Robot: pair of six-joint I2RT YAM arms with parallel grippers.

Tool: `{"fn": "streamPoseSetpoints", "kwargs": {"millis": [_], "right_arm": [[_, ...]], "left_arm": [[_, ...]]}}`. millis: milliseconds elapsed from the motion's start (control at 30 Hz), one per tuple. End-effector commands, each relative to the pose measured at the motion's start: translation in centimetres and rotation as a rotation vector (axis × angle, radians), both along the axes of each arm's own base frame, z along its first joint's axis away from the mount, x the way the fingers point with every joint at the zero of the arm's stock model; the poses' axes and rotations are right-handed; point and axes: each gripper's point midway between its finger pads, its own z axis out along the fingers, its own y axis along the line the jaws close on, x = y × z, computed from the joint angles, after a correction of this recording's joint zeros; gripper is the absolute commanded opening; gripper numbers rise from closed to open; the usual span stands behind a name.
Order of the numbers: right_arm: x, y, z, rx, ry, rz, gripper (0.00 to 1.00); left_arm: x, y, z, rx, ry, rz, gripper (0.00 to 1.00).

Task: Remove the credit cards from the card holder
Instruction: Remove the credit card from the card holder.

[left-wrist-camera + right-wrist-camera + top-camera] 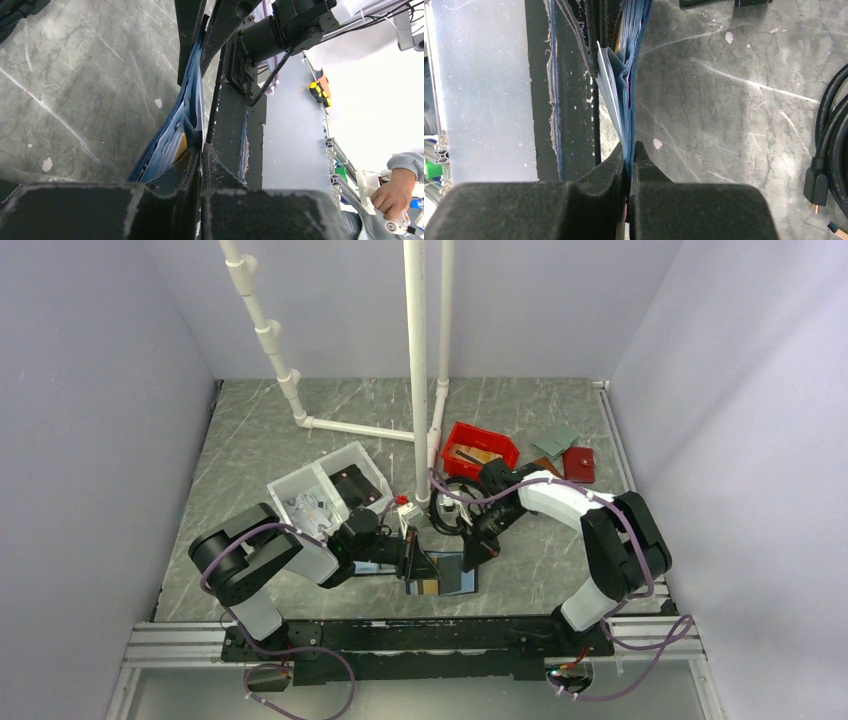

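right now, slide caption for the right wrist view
right gripper shut on the blue card holder's edge, marbled table behind, black cable at right

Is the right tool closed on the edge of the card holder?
Yes, the right tool is shut, pinching the navy edge of the card holder.

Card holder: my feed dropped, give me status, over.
Left tool shut on grey card's edge. Right tool shut on card holder edge. Gold card still in pocket. Black cable nearby, not blocking.

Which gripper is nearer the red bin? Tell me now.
Right. The right gripper sits on the near side of the red bin; the left gripper sits farther away, further left.
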Motion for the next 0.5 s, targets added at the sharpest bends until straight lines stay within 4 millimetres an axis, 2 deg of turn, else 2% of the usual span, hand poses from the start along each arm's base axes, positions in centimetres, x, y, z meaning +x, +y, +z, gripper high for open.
{"fn": "streamPoseSetpoints", "kwargs": {"millis": [0,333,467], "right_arm": [[2.4,1.2,0.5,0.046,-0.086,0.0,0.0],[2.4,1.3,0.5,0.046,-0.081,-0.003,0.0],[2.4,1.2,0.2,0.033,-0.074,-0.009,0.0]], "left_arm": [[-0.7,-0.1,2.2,-0.077,-0.035,-0.055,0.09],[-0.2,0.9,1.0,-0.012,-0.004,-0.003,0.06],[0.3,1.3,0.4,0.016,0.02,0.027,0.01]]}}
